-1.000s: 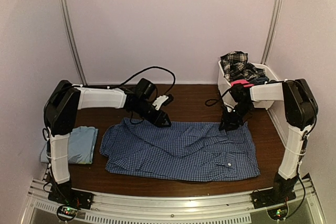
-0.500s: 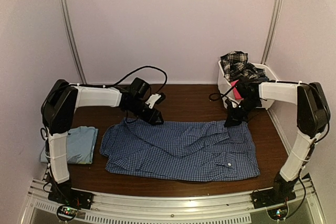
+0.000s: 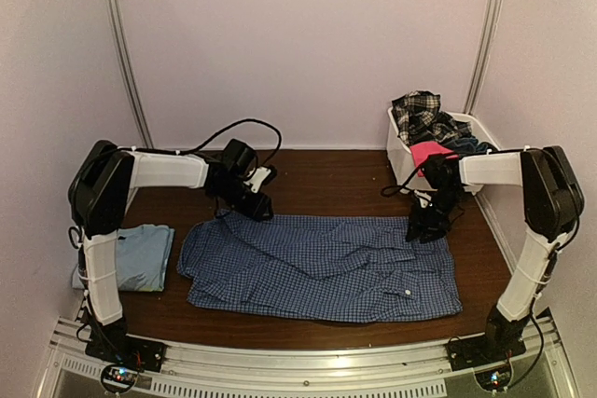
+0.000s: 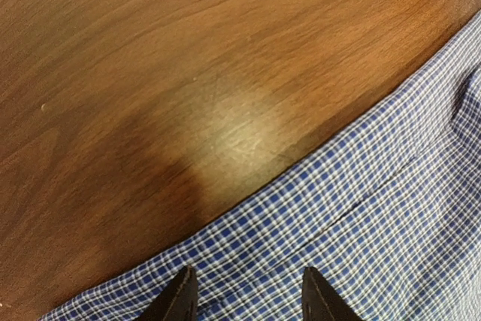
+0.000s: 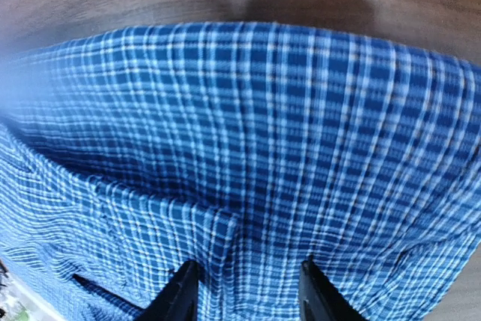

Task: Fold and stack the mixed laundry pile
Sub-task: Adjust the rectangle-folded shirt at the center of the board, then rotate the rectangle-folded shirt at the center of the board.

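Shirt (image 3: 322, 267) looks light, limp; pinch its hem at 10 and 2 o'clock. Left gripper (image 4: 244, 298), right gripper (image 5: 240, 295): jaws apart.

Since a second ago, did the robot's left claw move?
Yes. The left gripper slid leftward along the far edge of the blue check shirt, ending closer to the folded light blue T-shirt, which stayed put.

I work on a bench (image 4: 150, 73) of glossy brown wood; the checked shirt (image 3: 326, 267) is soft, matt woven cloth.
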